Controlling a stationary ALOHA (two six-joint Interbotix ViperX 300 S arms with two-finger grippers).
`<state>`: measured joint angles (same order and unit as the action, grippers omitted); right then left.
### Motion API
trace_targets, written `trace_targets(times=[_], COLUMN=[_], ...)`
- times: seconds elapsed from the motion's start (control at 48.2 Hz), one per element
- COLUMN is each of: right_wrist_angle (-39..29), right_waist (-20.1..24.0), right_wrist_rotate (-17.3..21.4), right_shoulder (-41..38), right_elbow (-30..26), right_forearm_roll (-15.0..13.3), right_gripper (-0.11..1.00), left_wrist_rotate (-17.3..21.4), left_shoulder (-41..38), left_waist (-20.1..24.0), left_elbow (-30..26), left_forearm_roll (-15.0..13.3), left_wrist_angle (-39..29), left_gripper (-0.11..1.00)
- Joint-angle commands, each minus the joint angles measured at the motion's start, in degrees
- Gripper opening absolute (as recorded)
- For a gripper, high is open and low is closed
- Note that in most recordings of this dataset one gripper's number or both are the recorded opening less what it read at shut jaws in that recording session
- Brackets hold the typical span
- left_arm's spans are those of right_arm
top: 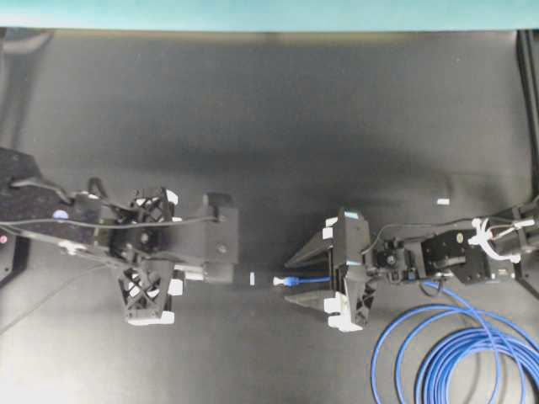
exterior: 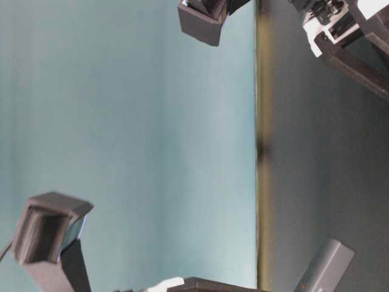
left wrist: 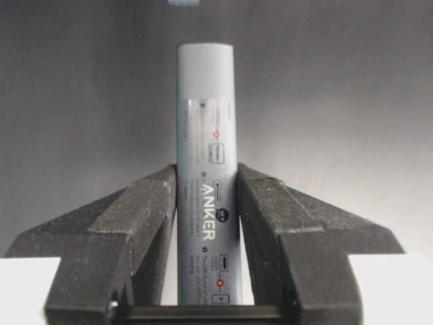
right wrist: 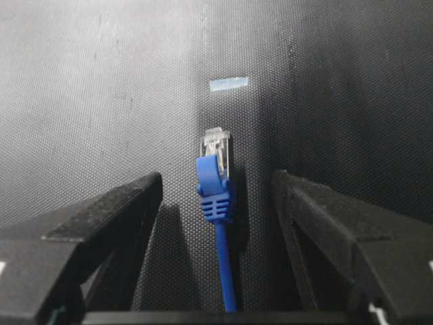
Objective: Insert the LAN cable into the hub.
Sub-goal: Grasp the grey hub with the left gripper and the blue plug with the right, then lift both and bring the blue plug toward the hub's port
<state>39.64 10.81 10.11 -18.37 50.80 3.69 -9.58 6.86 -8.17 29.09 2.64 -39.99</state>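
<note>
Overhead: left gripper (top: 221, 244) at centre-left, right gripper (top: 305, 273) facing it, LAN cable (top: 295, 280) plug lying between right fingers, coils at lower right on black mat (top: 278, 126). Left wrist: fingers (left wrist: 152, 210) pinching hub (left wrist: 206, 169), which juts forward. Right wrist: jaws spread wide either side of plug, not touching; small tape mark (right wrist: 229, 84) just beyond.

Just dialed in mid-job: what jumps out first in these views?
The bright-blue LAN cable stands out, coiled at the lower right of the overhead view, its plug lying on the mat between the right gripper's open jaws. Across from it, the left gripper clamps the grey hub, which points upward in the wrist view.
</note>
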Motion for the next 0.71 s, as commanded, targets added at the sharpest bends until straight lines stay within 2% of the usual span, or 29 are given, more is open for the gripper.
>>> trace_targets(times=[0.0,0.104,0.394,0.56,0.685], right_wrist_angle=[-0.53,-0.97,-2.81,-2.81,-3.6], right_waist=[-0.26,-0.35,0.44,0.62,1.49], right_wrist_rotate=[-0.26,-0.18,0.35,0.44,0.44], right_shoulder=[-0.53,-0.53,-0.44,-0.18,-0.18], right_elbow=[-0.44,-0.44,0.0,0.44,0.88], right_forearm_roll=[0.0,0.0,0.09,0.09,0.09], right_gripper=[0.64,0.64,0.6,0.44,0.25], left_wrist_rotate=[1.23,1.93,1.58,1.58,1.58], left_shoulder=[0.62,1.32,2.37,2.46,2.46], left_waist=[-0.09,0.44,0.62,0.44,0.44], left_elbow=[-0.88,1.93,4.39,5.1,5.36], left_forearm_roll=[0.35,0.35,0.35,0.35,0.35], left_wrist_angle=[4.39,10.99,11.16,11.16,11.16], left_gripper=[0.28,0.28,0.28,0.28,0.28])
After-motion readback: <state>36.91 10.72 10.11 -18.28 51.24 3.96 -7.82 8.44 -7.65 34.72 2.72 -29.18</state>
